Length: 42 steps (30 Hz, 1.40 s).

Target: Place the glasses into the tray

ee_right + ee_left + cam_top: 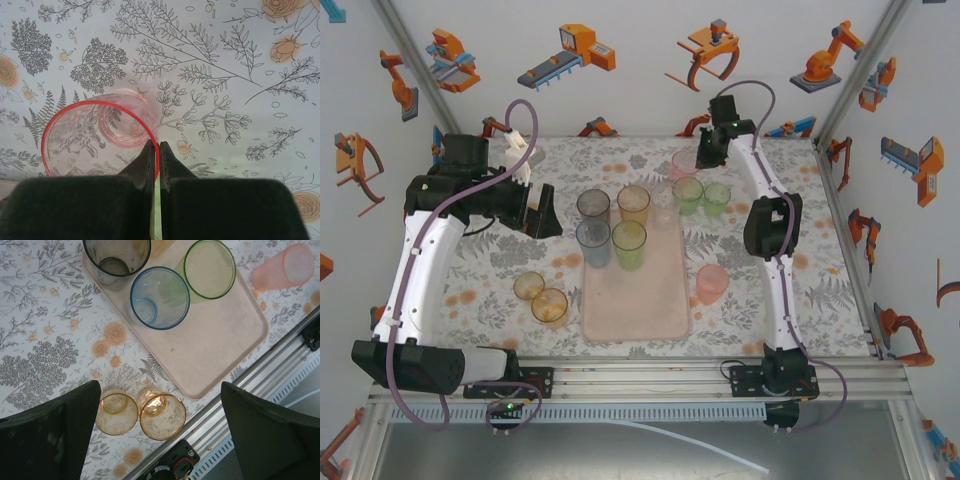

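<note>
**Tray:** The tray [650, 315] lies lengthwise at the middle of the worktop [480, 260]. Its near half is bare.

**Glasses on the tray:** Four stand upright on the far half, in two rows.
- Far row: grey glass [593, 205] and orange glass [633, 203].
- Near row: blue glass [593, 240] and green glass [628, 243].
- Each stands just beside its neighbours.

**Glasses off the tray:**
- The amber pair [550, 306] stands on the worktop left of the tray's near half, one just beside the other.
- The green pair [687, 193] stands just right of the tray's far right corner.
- The peach glass [712, 283] rests on the worktop near the tray's right long edge. Whether it is upright or upended cannot be told.
- The pink glass [95, 137] stands on the worktop beyond the tray's far right corner.

**Left gripper:** The left gripper [160, 395] is spread wide and holds nothing. It hovers over the worktop left of the tray. In the wrist view the amber pair lies between its fingers, clear of both.

**Right gripper:** The right gripper [155, 146] is at the far right of the worktop. It is pinched onto the red rim of the pink glass, with one finger inside the glass and one outside.
</note>
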Available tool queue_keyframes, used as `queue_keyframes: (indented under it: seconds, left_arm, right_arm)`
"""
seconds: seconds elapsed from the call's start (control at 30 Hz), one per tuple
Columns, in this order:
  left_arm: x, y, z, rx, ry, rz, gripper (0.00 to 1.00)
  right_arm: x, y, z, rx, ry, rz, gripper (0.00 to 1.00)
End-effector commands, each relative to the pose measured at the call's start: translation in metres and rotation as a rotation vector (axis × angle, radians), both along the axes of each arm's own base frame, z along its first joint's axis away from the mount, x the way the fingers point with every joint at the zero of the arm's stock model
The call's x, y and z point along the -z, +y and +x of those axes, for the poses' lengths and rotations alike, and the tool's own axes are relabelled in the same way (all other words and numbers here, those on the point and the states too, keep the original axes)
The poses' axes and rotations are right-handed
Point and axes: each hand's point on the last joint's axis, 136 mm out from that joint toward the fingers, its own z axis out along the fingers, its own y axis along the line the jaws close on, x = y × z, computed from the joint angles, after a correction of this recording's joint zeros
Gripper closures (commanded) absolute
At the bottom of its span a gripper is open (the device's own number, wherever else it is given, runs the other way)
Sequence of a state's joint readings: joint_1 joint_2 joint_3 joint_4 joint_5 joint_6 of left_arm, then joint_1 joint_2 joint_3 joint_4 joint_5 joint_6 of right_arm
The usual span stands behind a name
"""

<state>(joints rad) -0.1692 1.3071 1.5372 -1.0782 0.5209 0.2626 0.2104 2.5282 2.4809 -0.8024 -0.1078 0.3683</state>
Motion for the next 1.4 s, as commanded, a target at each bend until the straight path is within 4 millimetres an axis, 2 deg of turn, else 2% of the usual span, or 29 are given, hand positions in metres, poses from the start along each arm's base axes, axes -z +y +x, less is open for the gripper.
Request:
queue_keyframes:
  seconds: [0.0, 0.13, 0.47, 0.67, 0.87, 1.07, 1.2, 1.37]
  left_arm:
    - [-0.008, 0.000, 0.000, -0.002, -0.006, -0.015, 0.03]
    - [-0.008, 0.000, 0.000, -0.004, -0.009, -0.014, 0.03]
    - [-0.006, 0.004, -0.001, -0.016, -0.019, -0.002, 0.03]
    - [-0.007, 0.007, -0.002, -0.026, -0.033, 0.011, 0.03]
    - [-0.009, 0.008, -0.006, -0.030, -0.045, 0.010, 0.03]
    - [-0.010, 0.012, -0.007, -0.048, -0.063, 0.027, 0.03]
    - [-0.009, 0.014, -0.006, -0.058, -0.077, 0.031, 0.03]
    - [-0.008, 0.014, -0.002, -0.072, -0.078, 0.026, 0.03]
  right_arm:
    - [-0.007, -0.003, 0.009, 0.021, -0.027, 0.032, 0.98]
    - [-0.024, -0.006, 0.014, 0.035, -0.064, 0.050, 0.99]
    - [-0.081, -0.021, 0.022, 0.099, -0.174, 0.118, 1.00]
    - [-0.112, -0.034, 0.016, 0.126, -0.218, 0.110, 1.00]
    - [-0.151, -0.046, 0.003, 0.136, -0.276, 0.087, 1.00]
    - [-0.190, -0.053, -0.024, 0.133, -0.308, 0.063, 1.00]
    - [-0.210, -0.058, -0.052, 0.128, -0.316, 0.052, 1.00]
    - [-0.228, -0.066, -0.097, 0.123, -0.321, 0.036, 1.00]
